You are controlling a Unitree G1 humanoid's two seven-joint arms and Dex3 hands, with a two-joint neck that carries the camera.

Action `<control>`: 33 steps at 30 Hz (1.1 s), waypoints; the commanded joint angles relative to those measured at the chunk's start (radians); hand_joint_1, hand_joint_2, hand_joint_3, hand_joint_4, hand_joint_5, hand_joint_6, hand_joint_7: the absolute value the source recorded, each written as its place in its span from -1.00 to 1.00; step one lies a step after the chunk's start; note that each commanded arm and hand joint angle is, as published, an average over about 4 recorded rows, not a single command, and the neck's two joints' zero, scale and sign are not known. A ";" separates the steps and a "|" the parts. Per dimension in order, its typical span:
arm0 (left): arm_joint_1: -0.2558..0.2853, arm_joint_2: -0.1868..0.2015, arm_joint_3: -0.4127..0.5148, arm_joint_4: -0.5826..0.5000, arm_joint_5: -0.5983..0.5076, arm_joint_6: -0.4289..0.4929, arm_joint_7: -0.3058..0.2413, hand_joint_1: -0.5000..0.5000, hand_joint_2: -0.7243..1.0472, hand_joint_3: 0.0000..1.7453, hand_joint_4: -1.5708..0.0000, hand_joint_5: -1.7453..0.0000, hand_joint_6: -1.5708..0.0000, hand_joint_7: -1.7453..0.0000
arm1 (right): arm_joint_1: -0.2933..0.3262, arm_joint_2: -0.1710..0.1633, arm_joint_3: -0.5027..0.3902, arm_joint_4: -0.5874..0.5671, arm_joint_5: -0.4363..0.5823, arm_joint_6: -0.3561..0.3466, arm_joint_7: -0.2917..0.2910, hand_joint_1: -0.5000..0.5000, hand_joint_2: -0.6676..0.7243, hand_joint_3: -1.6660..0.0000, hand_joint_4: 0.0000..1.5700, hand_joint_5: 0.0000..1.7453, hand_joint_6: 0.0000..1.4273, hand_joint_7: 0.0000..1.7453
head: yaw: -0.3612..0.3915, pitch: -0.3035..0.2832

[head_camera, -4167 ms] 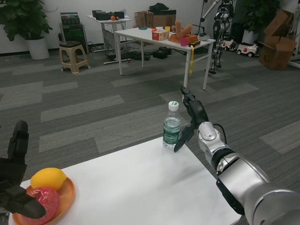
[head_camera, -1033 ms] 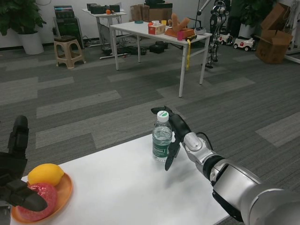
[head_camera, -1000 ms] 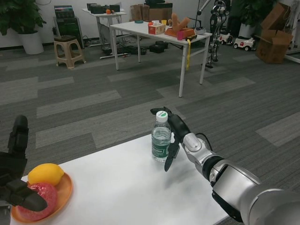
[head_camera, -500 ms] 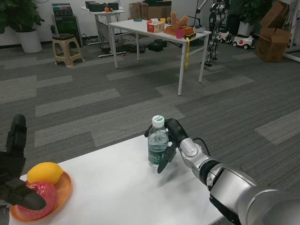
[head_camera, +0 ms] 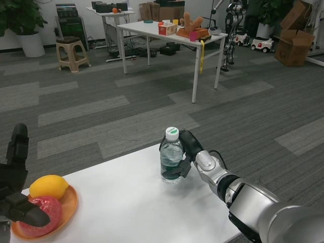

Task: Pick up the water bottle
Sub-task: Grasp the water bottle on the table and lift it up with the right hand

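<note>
Orange round plate [head_camera: 71, 207] sits at the white table's [head_camera: 131, 212] front-left corner, right beside the left hand, holding a yellow lemon [head_camera: 48, 186] and a red fruit [head_camera: 44, 208]. Far beyond the right hand: second white table [head_camera: 167, 31] with clutter, beige plastic stool [head_camera: 70, 53], cardboard boxes [head_camera: 295, 40], potted plant [head_camera: 23, 20].

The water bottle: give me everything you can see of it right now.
The water bottle is clear plastic with a white cap that has a green top and a green label around its middle. It stands upright near the far edge of the white table, capped. The right hand wraps it from the right side, dark fingers curled across the lower body. Its base is still on the table. Nothing else touches it.
</note>
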 commanded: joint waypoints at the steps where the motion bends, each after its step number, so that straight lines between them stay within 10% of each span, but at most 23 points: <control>1: 0.012 0.001 0.007 0.007 -0.002 -0.008 -0.001 -0.96 -1.00 -0.90 1.00 1.00 1.00 1.00 | 0.056 -0.018 -0.024 -0.058 0.000 0.002 0.058 -0.25 -0.64 -0.81 0.86 0.67 0.81 0.80 | 0.004 -0.007; 18: 0.023 0.001 0.010 0.004 -0.002 -0.008 -0.001 -0.96 -1.00 -0.90 1.00 1.00 1.00 1.00 | 0.186 -0.061 -0.174 -0.523 0.000 0.008 0.116 -0.17 -0.80 -0.81 0.85 0.22 0.44 0.52 | 0.021 0.007; 33: 0.023 0.004 0.009 0.000 -0.004 -0.008 0.000 -0.96 -1.00 -0.90 1.00 1.00 1.00 1.00 | -0.006 -0.157 -0.073 -0.551 0.003 0.014 0.116 -0.17 -0.82 -0.90 0.85 0.22 0.48 0.44 | 0.053 0.041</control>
